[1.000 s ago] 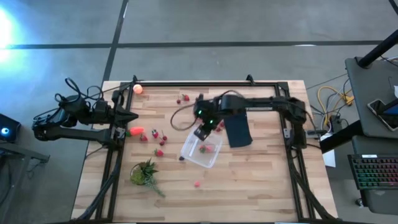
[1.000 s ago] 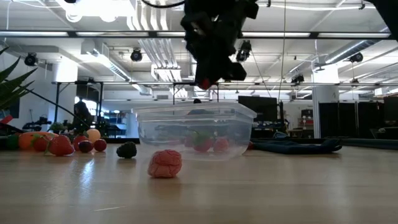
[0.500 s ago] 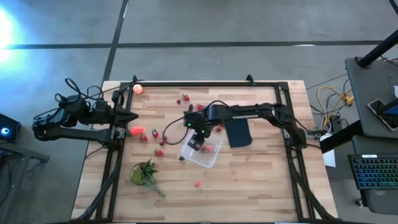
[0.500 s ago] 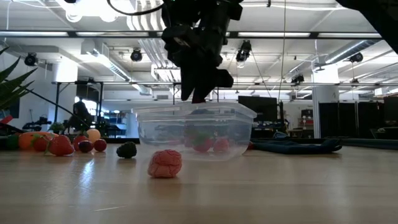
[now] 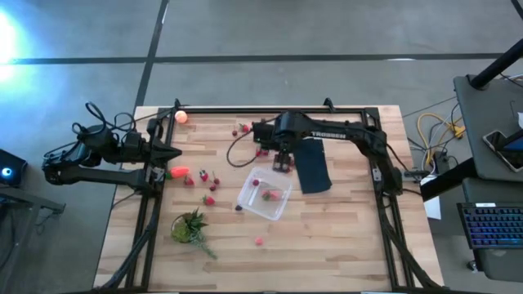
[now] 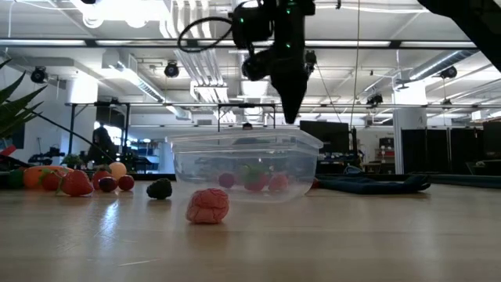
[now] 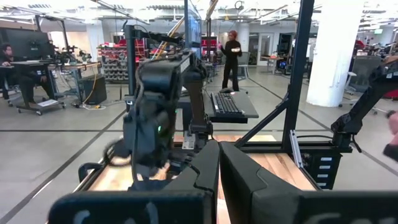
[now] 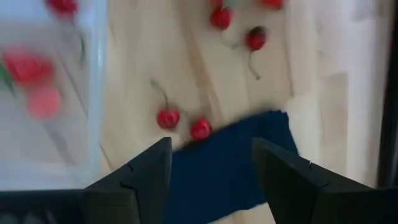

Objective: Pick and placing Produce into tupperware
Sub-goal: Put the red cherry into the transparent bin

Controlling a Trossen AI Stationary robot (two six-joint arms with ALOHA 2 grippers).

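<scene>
Tupperware [image 5: 265, 194] sits mid tabletop [image 5: 327, 237], clear box with three red berries inside [image 6: 254, 182]. Right claw [image 5: 282, 161] hangs above the tabletop just beyond the box's far corner, beside the navy cloth [image 5: 313, 170], fingers [image 8: 146, 174] spread wide, nothing between them; two cherries [image 8: 183, 123] lie right at the cloth edge below it. More red pieces scatter left of the box [image 5: 209, 199], with the orange-red long piece [image 5: 178, 172] and peach ball [image 5: 181, 116] further left. Green leafy bunch [image 5: 190, 226] near the front-left. Left claw [image 7: 217, 171] parked off the left edge, fingers pressed together.
</scene>
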